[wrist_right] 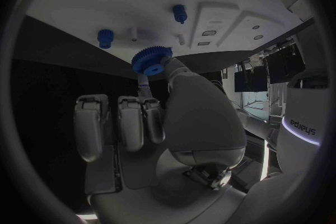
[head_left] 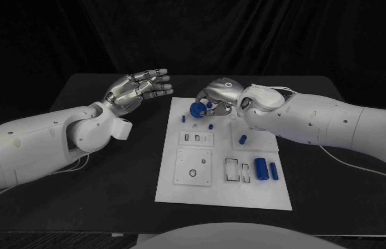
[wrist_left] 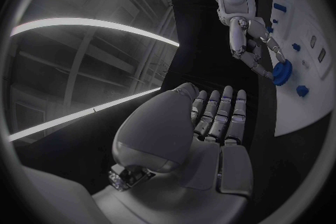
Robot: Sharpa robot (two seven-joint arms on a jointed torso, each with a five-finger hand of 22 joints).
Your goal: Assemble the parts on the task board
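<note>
We see the right robot hand (head_left: 216,100) pinching a blue gear (head_left: 196,110) above the task board's (head_left: 185,190) far edge. The left robot hand (head_left: 138,88) hovers over the worktop (head_left: 105,193), fingers spread and empty.

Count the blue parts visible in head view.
7: a gear pinched in the right hand, a small piece just behind it, a small piece at the board's far-left edge, a tiny one, a peg, and two cylinders near right. The hand may hide more.

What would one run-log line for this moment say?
right hand: holds blue gear over task board | left hand: open, off board
</note>
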